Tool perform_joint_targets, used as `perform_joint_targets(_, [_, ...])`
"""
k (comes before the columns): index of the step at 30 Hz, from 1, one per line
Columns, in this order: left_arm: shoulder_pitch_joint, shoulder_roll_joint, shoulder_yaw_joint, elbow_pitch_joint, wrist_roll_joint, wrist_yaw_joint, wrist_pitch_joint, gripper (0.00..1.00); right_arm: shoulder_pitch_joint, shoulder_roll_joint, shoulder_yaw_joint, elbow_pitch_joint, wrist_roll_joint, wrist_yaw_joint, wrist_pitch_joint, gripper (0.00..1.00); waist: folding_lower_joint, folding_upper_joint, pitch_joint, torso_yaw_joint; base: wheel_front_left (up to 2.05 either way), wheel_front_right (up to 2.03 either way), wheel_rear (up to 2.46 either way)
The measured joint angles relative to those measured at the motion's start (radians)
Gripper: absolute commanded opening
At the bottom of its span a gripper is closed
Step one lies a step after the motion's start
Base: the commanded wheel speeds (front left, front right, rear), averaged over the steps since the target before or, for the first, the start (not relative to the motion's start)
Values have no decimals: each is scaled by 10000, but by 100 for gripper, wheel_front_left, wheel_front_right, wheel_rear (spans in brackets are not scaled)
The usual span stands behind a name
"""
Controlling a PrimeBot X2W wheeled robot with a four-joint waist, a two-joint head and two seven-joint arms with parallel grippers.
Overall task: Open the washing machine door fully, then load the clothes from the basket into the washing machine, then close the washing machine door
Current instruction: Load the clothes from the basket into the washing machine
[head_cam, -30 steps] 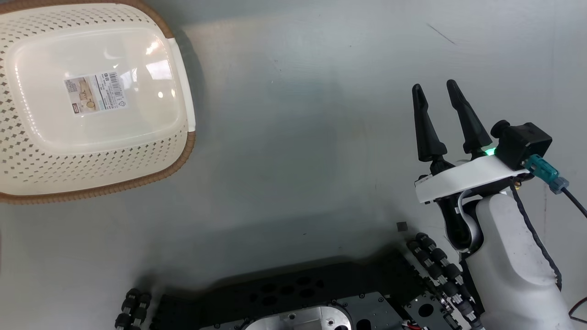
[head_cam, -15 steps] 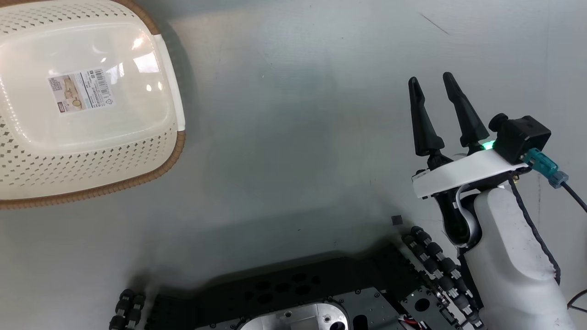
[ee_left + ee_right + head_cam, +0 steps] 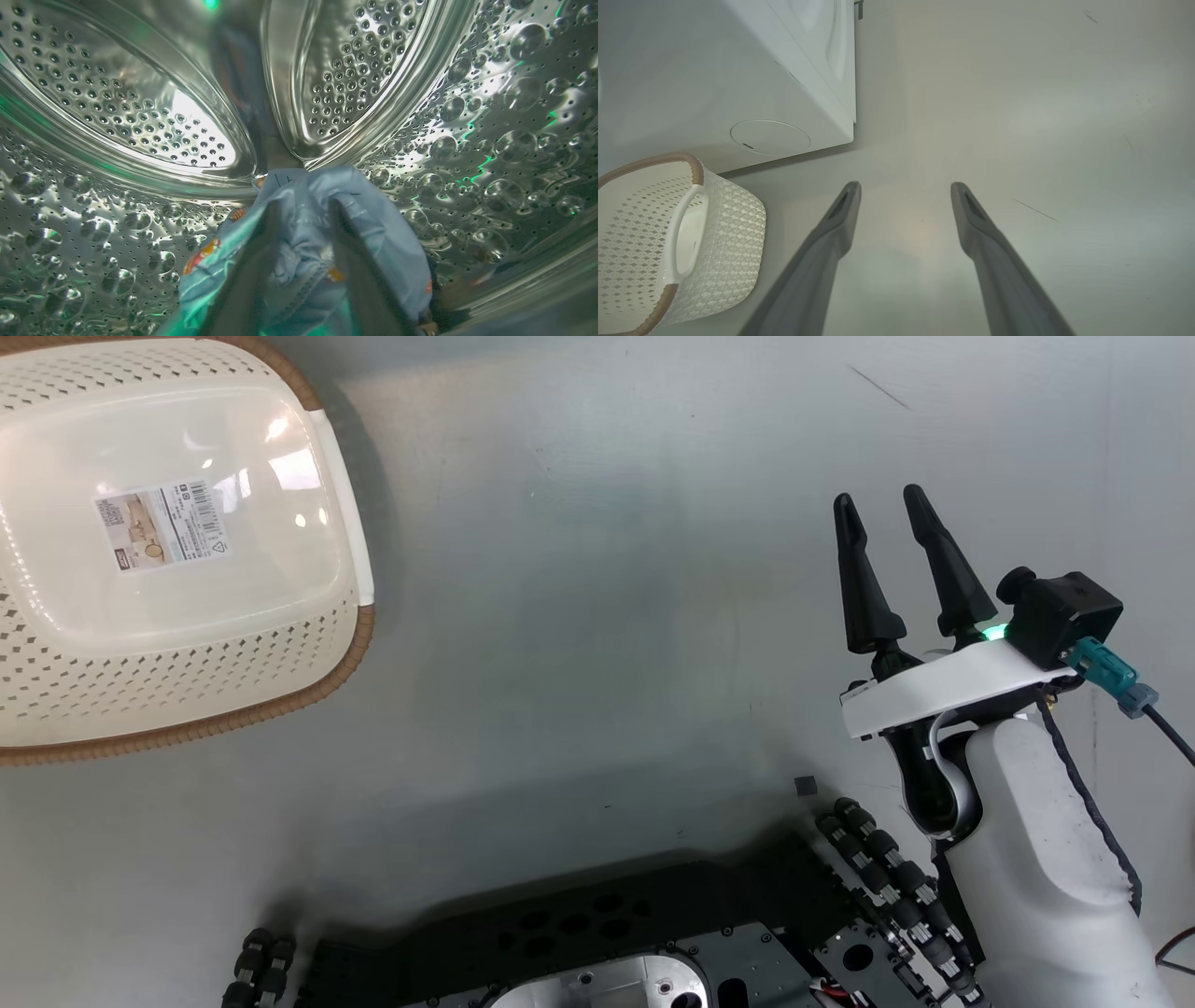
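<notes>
Right hand (image 3: 878, 497) open, dark fingers (image 3: 864, 588) spread

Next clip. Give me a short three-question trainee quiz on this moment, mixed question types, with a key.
1. True or false: clothes lie in the basket.
2. Where is the light blue printed garment? A) in the basket B) inside the steel drum, at the left claw C) on the floor
3. In a few words: how do the right claw's jaws stand, and what do they hold?
Key: 1 false, its bottom bears just a sticker. 2 B. 3 apart, holding nothing.
</notes>
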Motion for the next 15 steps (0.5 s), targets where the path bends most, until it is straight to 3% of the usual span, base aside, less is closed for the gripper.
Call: perform_joint_targets(15, [588,-372,-81,828,-75,0,-823,100,-141,-2,-430,165,-25,0,0,100,0,0,-747,371,0,0,0])
